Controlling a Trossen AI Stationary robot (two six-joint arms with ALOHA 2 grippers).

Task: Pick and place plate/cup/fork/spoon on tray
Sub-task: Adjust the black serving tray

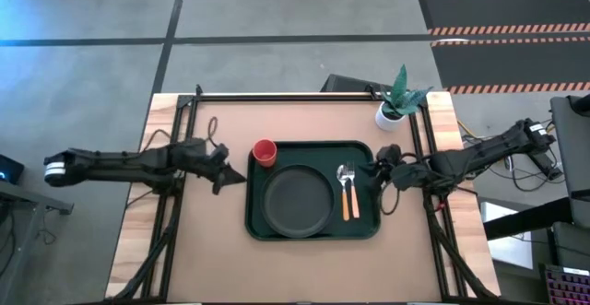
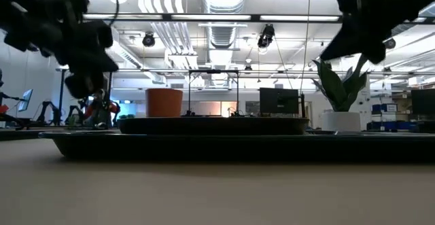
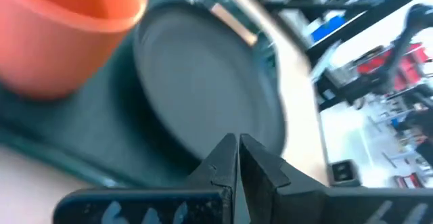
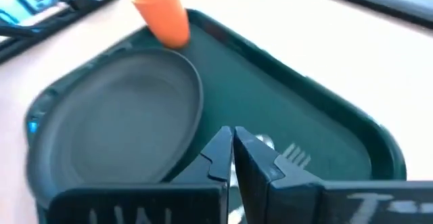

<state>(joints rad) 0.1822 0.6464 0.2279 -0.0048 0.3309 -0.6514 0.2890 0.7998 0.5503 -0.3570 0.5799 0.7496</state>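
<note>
Left gripper (image 1: 241,175): jaws closed, fingers pressed together, nothing held. It hangs above the table just off the tray's left edge, clear of the surface as seen in the low view. Right gripper (image 1: 365,171): jaws closed, empty, raised over the tray's right edge close to the cutlery.

Tray (image 1: 364,229): dark green, lying flat at the centre of the table (image 1: 212,259). All four items are on it.

Plate (image 1: 298,200): dark, round, resting in the middle of the tray, slightly toward the left.

Cup (image 1: 265,152): red, upright in the tray's far left corner, just beside the plate's rim; whether they touch cannot be told.

Fork (image 1: 351,191) and spoon (image 1: 343,191): lying side by side to the right of the plate, metal ends toward the far side, orange handles toward the near side. The spoon lies nearer the plate, the fork on its right.

Off the tray, a potted plant (image 1: 396,100) in a white pot stands at the table's far right corner.
</note>
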